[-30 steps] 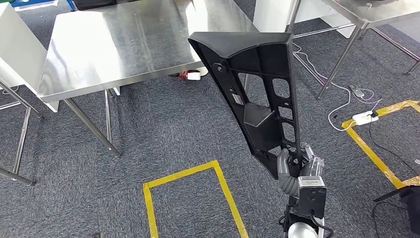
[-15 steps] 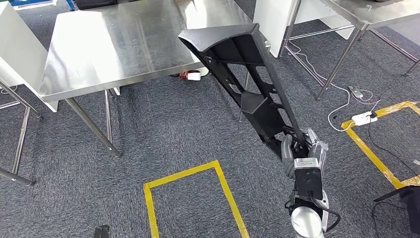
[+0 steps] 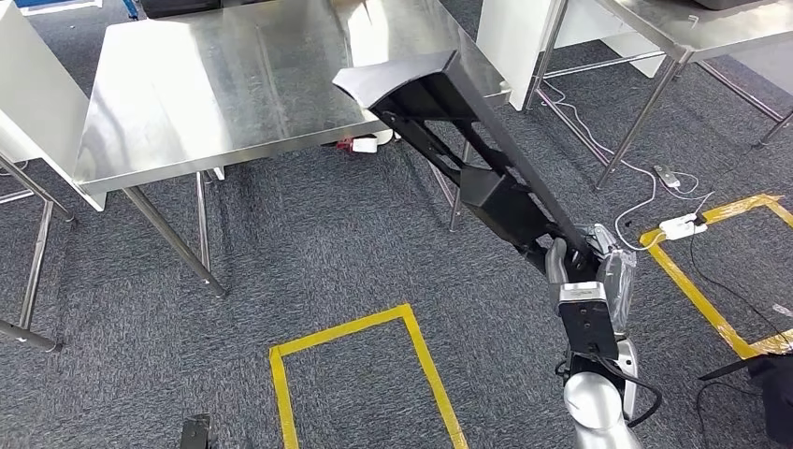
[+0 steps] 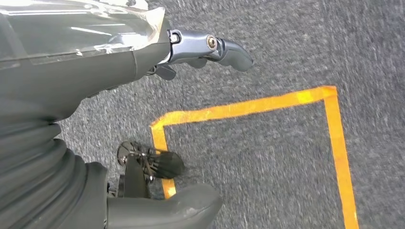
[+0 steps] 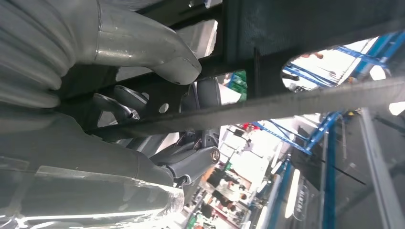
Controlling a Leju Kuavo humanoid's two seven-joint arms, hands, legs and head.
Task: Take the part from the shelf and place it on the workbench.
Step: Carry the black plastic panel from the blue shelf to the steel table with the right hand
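Our right hand [image 3: 582,267] grips the black part [image 3: 468,159] by its narrow end; the part slants up and away from the hand, its wide end over the workbench [image 3: 224,84] edge. Our left hand [image 4: 143,62] hangs empty, fingers apart, over the carpet.

Yellow floor tape [image 3: 419,351] marks grey carpet [image 3: 309,253]; a white power strip [image 3: 681,224] lies at right.
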